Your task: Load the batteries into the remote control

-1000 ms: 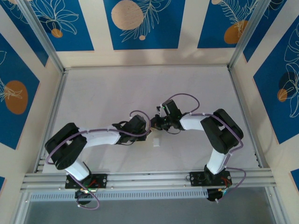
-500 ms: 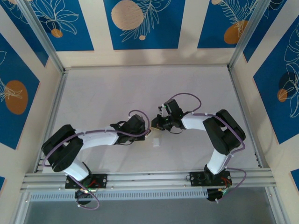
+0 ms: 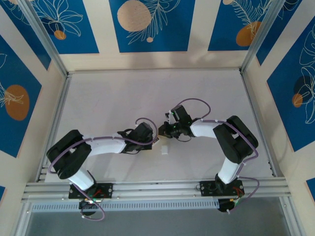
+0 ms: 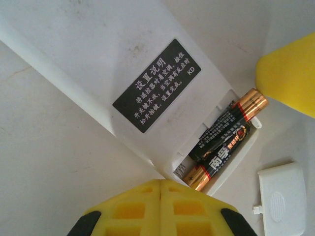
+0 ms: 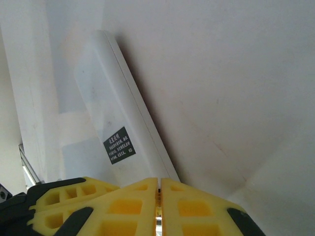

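Both batteries sat in the open bay of the remote control, and only the left gripper was closed.

On the left wrist feed I saw the remote control lying back-up on the white table, its dark printed label facing the camera and its compartment uncovered. The two batteries lay side by side in it, gold ends pointing opposite ways, and one seemed slightly askew. The left gripper had its yellow fingers pressed together with nothing between them, near the compartment's end. A yellow finger of the right arm was at the gold tip of one battery; I could not tell whether it touched. On the right wrist feed the right gripper was slightly open, with a thin gold sliver in its seam. The loose battery cover lay just beside the remote control.
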{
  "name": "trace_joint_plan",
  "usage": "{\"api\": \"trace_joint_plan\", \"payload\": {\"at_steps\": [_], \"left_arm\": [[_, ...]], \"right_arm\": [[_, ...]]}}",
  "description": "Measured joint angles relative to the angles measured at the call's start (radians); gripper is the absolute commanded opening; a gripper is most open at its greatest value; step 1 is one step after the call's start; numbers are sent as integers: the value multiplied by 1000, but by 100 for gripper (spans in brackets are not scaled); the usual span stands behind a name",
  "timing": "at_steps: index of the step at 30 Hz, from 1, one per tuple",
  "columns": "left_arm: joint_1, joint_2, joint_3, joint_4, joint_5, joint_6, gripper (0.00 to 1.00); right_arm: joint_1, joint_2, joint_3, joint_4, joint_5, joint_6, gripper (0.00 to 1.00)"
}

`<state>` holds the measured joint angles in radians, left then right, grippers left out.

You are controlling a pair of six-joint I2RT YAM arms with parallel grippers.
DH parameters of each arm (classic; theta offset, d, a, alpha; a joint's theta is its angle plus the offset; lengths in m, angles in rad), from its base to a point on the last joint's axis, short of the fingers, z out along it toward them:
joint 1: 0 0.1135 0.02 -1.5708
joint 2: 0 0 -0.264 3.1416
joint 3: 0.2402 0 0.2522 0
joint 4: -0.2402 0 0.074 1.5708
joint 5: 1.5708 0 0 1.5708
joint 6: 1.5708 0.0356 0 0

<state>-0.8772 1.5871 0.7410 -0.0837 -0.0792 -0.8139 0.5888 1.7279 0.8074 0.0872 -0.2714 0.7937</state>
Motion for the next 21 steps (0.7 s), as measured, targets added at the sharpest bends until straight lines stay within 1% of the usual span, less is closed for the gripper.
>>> {"api": "trace_joint_plan", "payload": {"at_steps": [11,21], "left_arm": [[0,0,0,2,0,0,0],[0,0,-1,6,0,0,0]], "right_arm": [[7,0,-8,13,29,9,12],[8,-4,-24,-18,40,8,13]]}}
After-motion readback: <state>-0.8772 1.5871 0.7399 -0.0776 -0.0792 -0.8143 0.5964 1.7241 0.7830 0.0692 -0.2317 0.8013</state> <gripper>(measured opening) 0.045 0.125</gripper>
